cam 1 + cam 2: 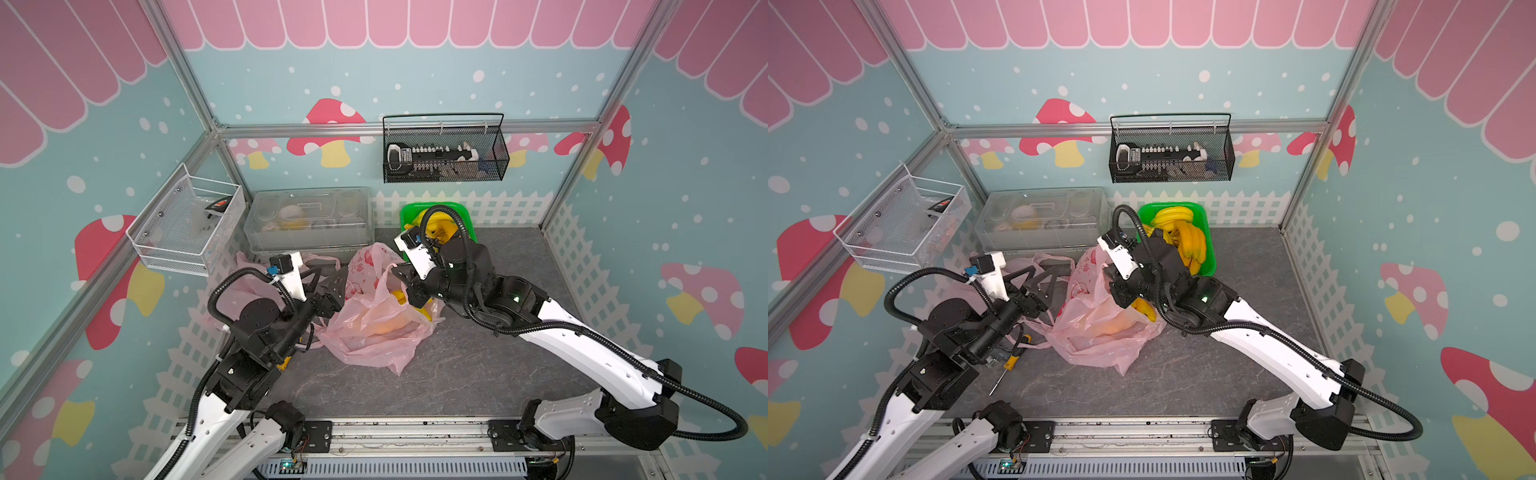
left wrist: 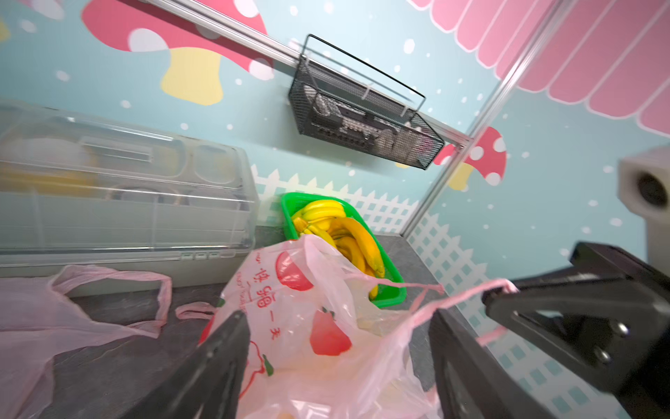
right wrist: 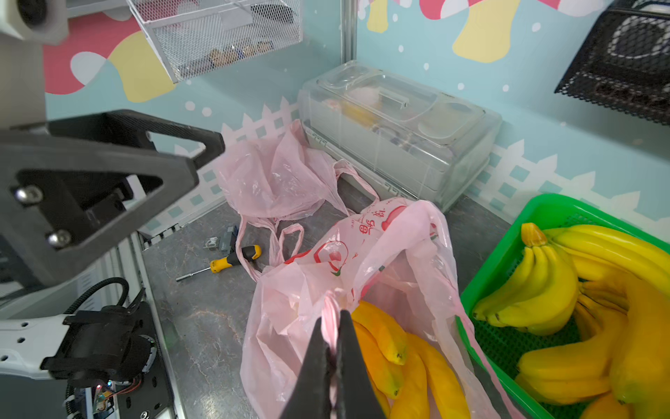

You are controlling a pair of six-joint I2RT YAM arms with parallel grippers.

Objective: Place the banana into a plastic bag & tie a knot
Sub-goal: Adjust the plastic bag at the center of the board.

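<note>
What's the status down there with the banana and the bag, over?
Right gripper shut on bag handle. Left gripper open beside the bag. Bananas inside, no knot yet. Screwdriver on table nearby.

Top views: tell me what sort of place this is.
Probably a robot test cell dressed as a play shop: mushroom-print wall panels on an aluminium frame, left arm and right arm bolted to a front rail, a green basket of bananas.

**Hidden & unclear**

In both top views bananas point(image 1: 398, 297) in the bag point(image 1: 374, 349) are veiled by plastic, count unclear. Right arm point(image 1: 457, 266) covers pt of green basket point(image 1: 406, 216). In a top view left arm point(image 1: 266, 328) covers nearly all the screwdriver point(image 1: 284, 365). Clear box point(image 2: 108, 225) blurred in left wrist view. Black basket point(image 1: 1223, 166) contents too small.
</note>
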